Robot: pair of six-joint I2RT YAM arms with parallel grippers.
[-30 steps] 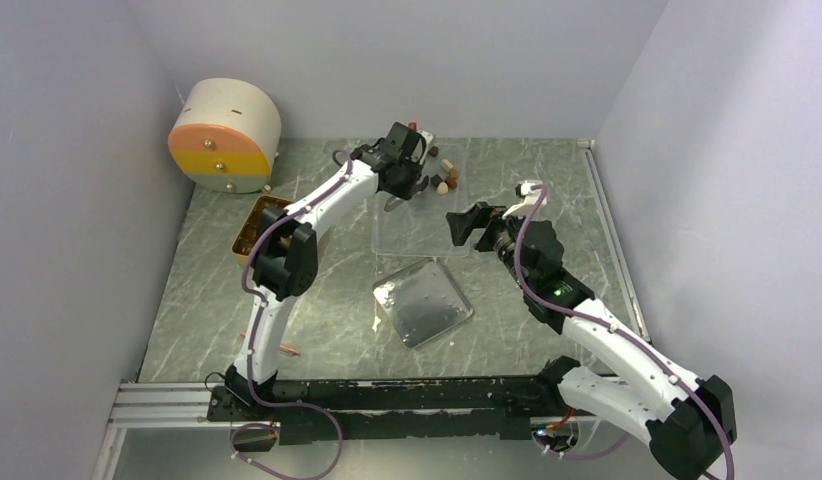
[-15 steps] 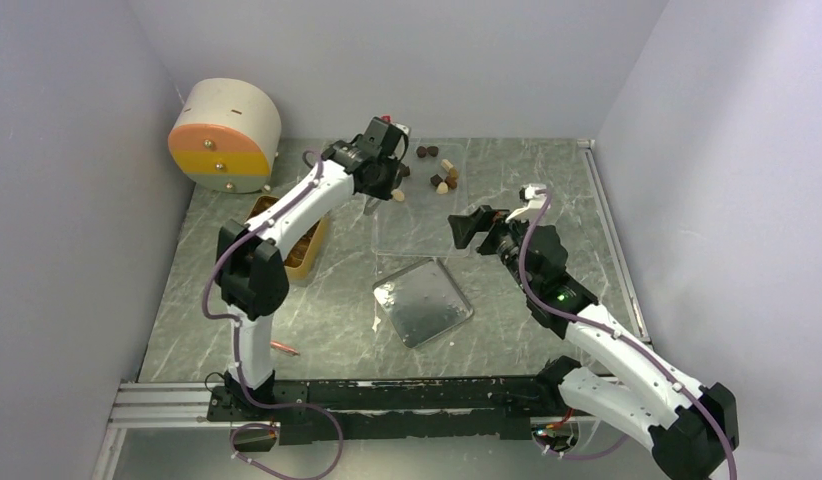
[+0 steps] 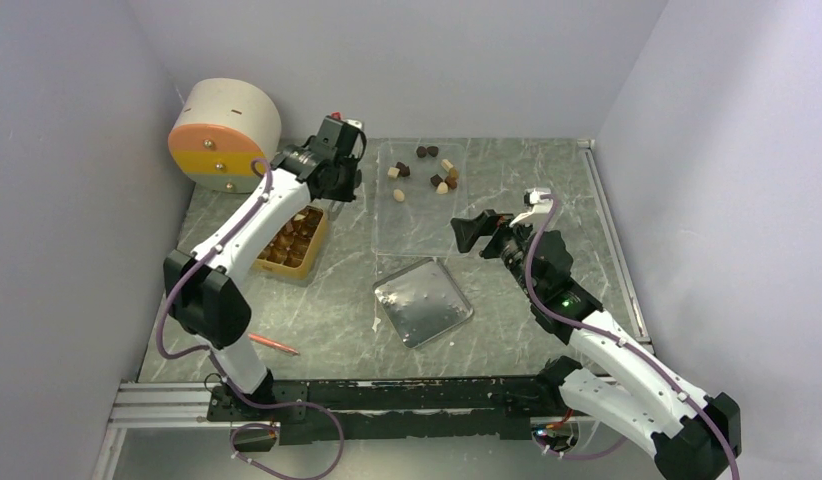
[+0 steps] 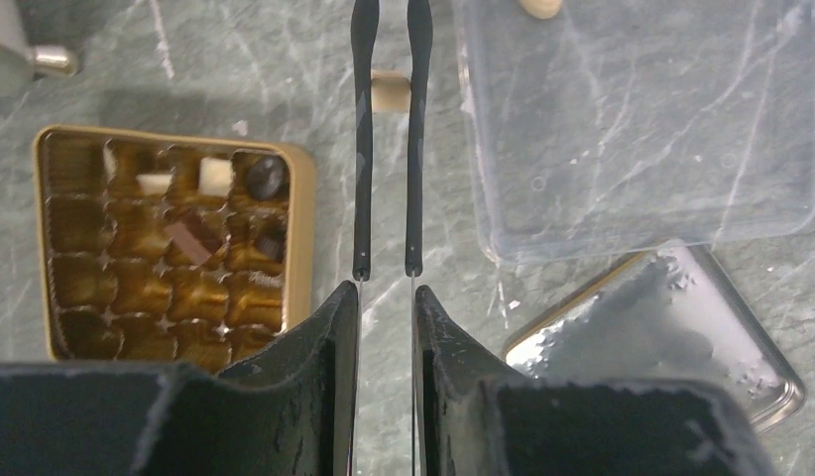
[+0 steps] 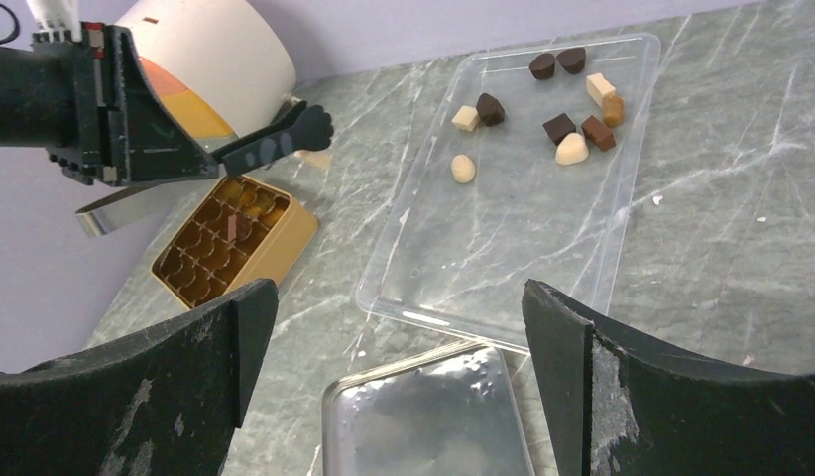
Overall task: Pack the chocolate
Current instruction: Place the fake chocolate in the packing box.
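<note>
Several pieces of chocolate (image 3: 432, 172), dark, brown and cream, lie at the far end of a clear plastic tray (image 3: 417, 228); the right wrist view shows the same chocolate (image 5: 562, 127). My left gripper (image 4: 386, 293) is shut on thin metal tongs (image 4: 362, 149) with black tips. The tongs pinch one cream piece (image 4: 389, 91) above the table, between the tray and the golden compartment box (image 4: 302, 228). The box (image 3: 309, 250) holds several pieces in its far cells. My right gripper (image 5: 399, 297) stands wide open near the tray's front right corner, with nothing in it.
A shiny metal lid (image 3: 423, 302) lies in front of the tray. A round white, orange and yellow container (image 3: 225, 135) stands at the back left. A red-orange pen (image 3: 272, 345) lies near the left arm's base. Grey walls close in both sides.
My left arm has swung left from over the tray's chocolates to beside the box, carrying the cream piece in the tongs. The right arm has barely moved.
</note>
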